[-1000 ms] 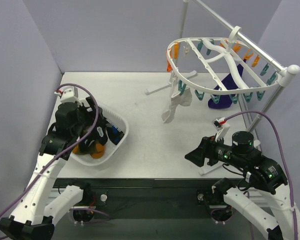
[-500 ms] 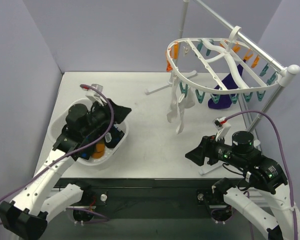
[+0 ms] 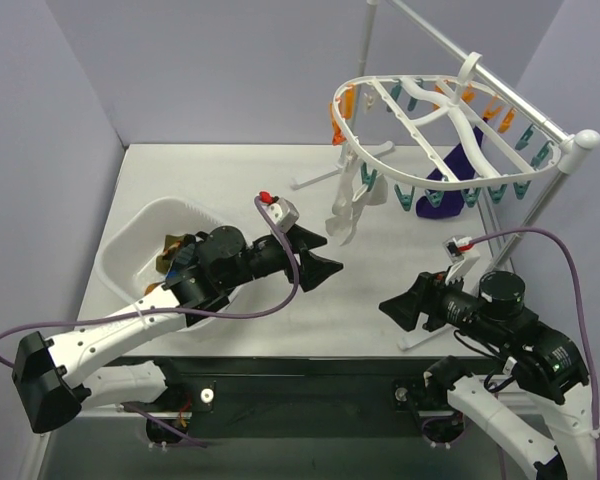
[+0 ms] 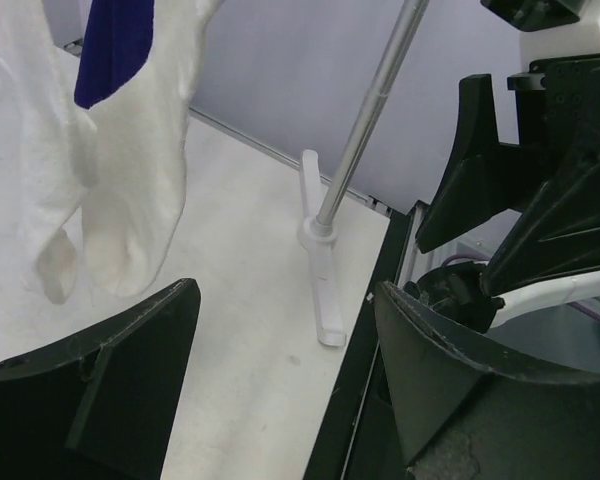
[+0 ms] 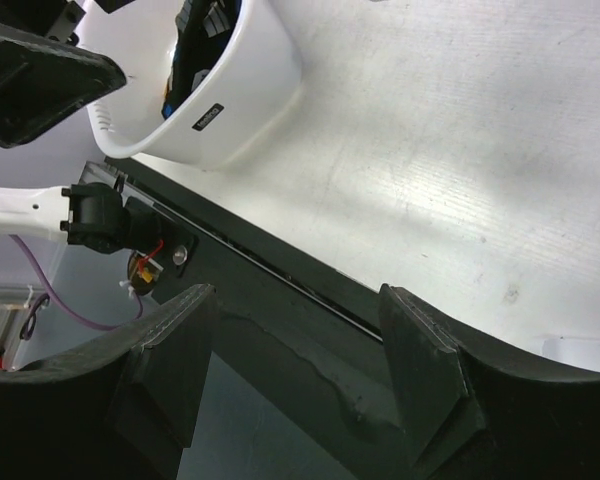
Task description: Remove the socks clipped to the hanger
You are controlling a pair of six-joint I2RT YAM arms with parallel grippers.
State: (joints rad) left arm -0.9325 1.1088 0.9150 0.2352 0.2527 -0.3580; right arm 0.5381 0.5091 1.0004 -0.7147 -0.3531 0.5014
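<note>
The white oval hanger [image 3: 450,112] with teal and orange clips hangs from a rail at the back right. White socks [image 3: 346,212] dangle from its near-left rim, and a dark purple sock [image 3: 443,196] hangs further right. My left gripper [image 3: 330,256] is open and empty, just below and left of the white socks. In the left wrist view the white socks [image 4: 100,200] and purple sock [image 4: 120,40] hang at upper left, beyond my gripper [image 4: 285,335]. My right gripper [image 3: 388,307] is open and empty, high over the table's near edge [image 5: 295,330].
A white tub [image 3: 130,250] at the left holds black and orange-brown socks [image 3: 175,252]; it also shows in the right wrist view [image 5: 240,110]. The rail's pole [image 4: 370,120] and foot [image 4: 320,290] stand on the table between the arms.
My left arm has swung out of the tub and rightward across the table to below the white socks. The white socks have swayed. The right arm has shifted slightly.
</note>
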